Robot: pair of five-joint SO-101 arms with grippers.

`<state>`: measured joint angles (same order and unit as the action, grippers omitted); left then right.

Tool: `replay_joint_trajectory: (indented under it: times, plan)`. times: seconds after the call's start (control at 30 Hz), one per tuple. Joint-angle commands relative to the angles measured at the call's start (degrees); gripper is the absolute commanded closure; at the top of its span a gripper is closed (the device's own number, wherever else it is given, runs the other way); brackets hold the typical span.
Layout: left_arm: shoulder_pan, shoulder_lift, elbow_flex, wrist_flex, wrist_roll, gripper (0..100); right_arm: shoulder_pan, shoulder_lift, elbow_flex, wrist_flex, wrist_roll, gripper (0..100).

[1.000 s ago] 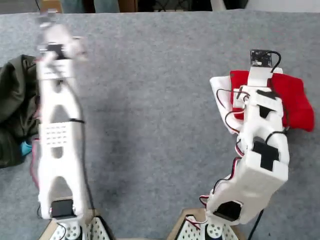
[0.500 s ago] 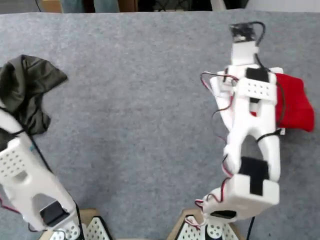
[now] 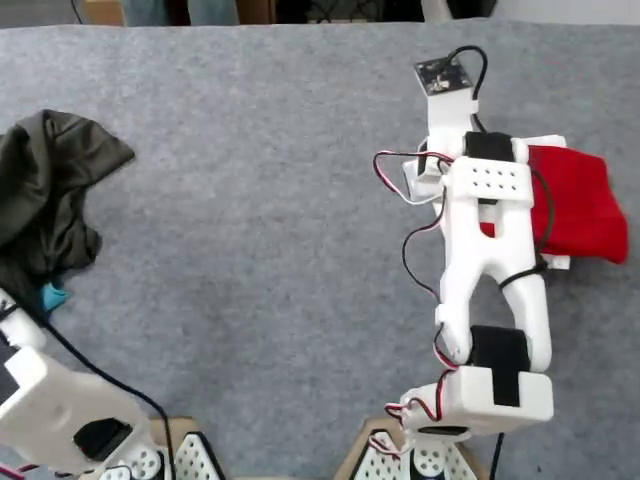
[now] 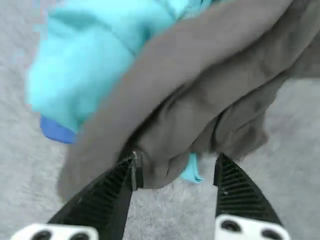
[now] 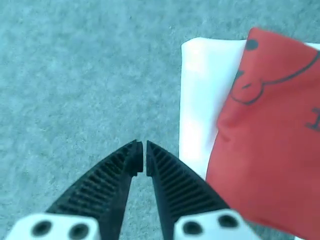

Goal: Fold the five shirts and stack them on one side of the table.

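Because the left gripper [image 4: 175,172] holds its fingers wide over both the crumpled dark olive shirt [image 3: 45,190] and the turquoise shirt [image 3: 52,296] peeking from beneath it at the left edge of the grey felt table [image 3: 280,250], closing could pinch two garments together. That heap's long axis runs near to far. Rightward, the right gripper [image 5: 141,150], fingers pressed together on nothing, hovers just left of the folded red shirt [image 3: 580,205] atop a folded white shirt [image 5: 197,100].

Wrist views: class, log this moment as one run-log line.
left hand open at dark shirt | right hand shut, empty, over table beside white shirt | red shirt on white shirt
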<state>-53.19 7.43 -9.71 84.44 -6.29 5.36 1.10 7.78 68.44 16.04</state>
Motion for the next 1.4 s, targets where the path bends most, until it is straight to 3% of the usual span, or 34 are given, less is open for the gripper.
replay_joint_trajectory:
  times: [0.0,0.13,0.2,0.3,0.37,0.43,0.67,0.83,1.0,1.13,1.2,1.3,1.37]
  plan:
    - [0.13,-3.34,17.54,-16.88,-0.18,75,-0.62,-2.51,-2.68,0.18,0.00,98.0]
    - [0.22,-3.87,28.44,-31.21,-0.18,76,-0.79,-2.42,-2.68,-0.26,0.00,98.0]
    - [0.66,-4.13,30.11,-33.32,-0.18,83,-0.79,-2.42,-2.68,-0.26,0.09,98.0]
    - [1.19,-7.38,28.44,-27.08,-0.26,98,-0.44,-2.51,-2.68,0.00,0.18,98.0]
    - [2.59,-10.90,27.21,-20.92,-0.26,95,-0.35,-2.51,-2.24,0.35,0.00,98.0]
    - [5.23,-15.74,25.98,-15.03,-0.26,98,-0.44,-2.95,-0.31,0.26,0.00,98.0]
    - [26.77,-38.95,23.87,-0.97,-0.26,97,1.23,-2.95,1.98,0.35,0.26,98.0]
    - [52.44,-51.60,24.40,-0.79,-0.26,97,5.45,-2.95,1.80,1.85,0.44,97.8]
    - [74.07,-49.85,24.40,-3.60,-0.09,97,9.05,-3.03,-0.48,7.38,5.27,97.7]
    - [79.78,-41.67,23.78,-9.85,4.66,96,10.20,-3.03,-2.59,10.55,10.90,97.7]
    - [80.13,-36.13,22.73,-10.99,8.18,86,9.93,-3.03,-3.47,11.43,11.60,97.5]
    - [78.99,-29.01,19.03,-8.18,17.32,71,9.67,-2.95,-5.05,11.69,11.25,91.5]
    - [76.53,-25.58,14.73,-4.40,20.92,70,8.70,-2.95,-6.02,11.43,11.34,85.1]
